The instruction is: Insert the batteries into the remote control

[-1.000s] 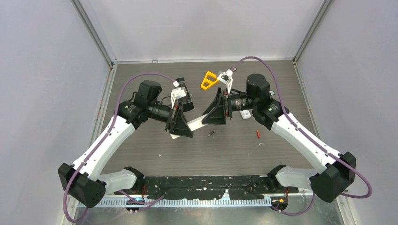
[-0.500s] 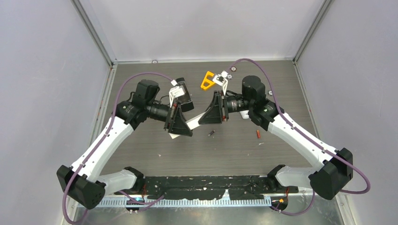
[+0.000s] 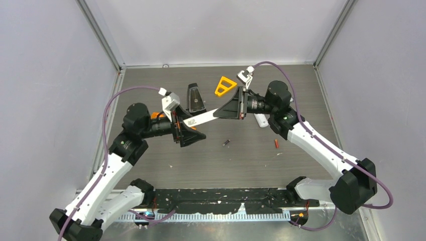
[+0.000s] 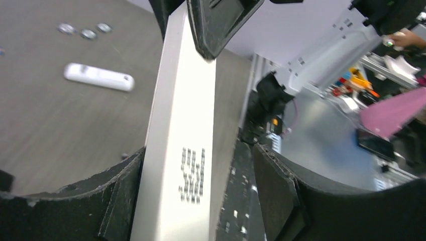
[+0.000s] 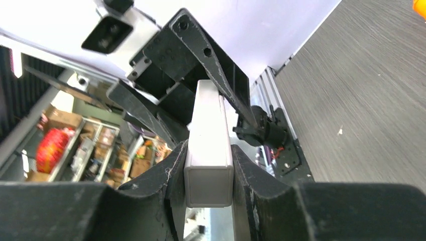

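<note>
My right gripper [image 5: 208, 160] pinches the long white plastic remote control [image 5: 208, 120]; my left gripper [image 4: 198, 160] stands wide around it, dark wood-grain table [image 3: 251, 160] below, pale walls [image 3: 226, 30] beyond

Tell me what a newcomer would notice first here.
The white remote hangs in mid-air over the middle of the table, bridging the two arms. The right gripper is clamped on one end, and the left gripper has its jaws open around the other. Below, a dark battery and a red battery lie loose, with a yellow triangle near the back.
</note>
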Robot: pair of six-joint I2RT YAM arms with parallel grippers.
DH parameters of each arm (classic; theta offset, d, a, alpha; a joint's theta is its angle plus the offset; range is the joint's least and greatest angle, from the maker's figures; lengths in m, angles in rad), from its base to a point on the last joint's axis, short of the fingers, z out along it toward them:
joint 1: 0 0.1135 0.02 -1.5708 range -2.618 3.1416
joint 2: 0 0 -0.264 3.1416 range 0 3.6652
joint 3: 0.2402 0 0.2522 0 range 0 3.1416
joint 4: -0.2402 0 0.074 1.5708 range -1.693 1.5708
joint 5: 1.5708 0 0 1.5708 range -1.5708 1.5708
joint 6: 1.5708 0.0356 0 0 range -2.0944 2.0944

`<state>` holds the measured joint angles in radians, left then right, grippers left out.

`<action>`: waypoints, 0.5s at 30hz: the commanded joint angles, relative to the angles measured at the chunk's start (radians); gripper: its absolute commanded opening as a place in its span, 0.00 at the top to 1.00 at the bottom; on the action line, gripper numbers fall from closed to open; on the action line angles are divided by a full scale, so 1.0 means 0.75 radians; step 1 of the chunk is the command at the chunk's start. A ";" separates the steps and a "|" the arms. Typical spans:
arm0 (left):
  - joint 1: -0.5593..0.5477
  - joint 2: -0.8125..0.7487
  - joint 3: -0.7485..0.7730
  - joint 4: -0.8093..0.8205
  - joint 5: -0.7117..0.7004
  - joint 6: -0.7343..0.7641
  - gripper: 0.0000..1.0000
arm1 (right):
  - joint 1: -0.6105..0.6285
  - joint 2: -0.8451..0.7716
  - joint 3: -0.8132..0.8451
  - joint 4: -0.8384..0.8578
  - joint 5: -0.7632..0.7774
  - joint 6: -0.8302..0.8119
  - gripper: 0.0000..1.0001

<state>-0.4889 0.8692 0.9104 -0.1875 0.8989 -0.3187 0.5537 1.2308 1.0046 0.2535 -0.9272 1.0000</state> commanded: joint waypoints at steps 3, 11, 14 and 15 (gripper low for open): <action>0.000 -0.190 -0.222 0.581 -0.338 0.017 0.29 | -0.042 0.003 0.031 0.172 0.053 0.378 0.95; -0.001 -0.315 -0.467 0.937 -0.457 0.136 0.29 | -0.043 0.007 0.043 0.167 0.013 0.455 0.95; -0.001 -0.341 -0.481 0.965 -0.447 0.148 0.29 | -0.043 0.008 0.040 0.198 -0.013 0.481 0.95; -0.001 -0.351 -0.484 0.974 -0.444 0.151 0.29 | -0.043 0.005 0.035 0.209 -0.019 0.490 0.95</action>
<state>-0.4889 0.6380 0.5491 0.3809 0.5945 -0.2481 0.5220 1.2434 1.0046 0.3218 -0.9115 1.3125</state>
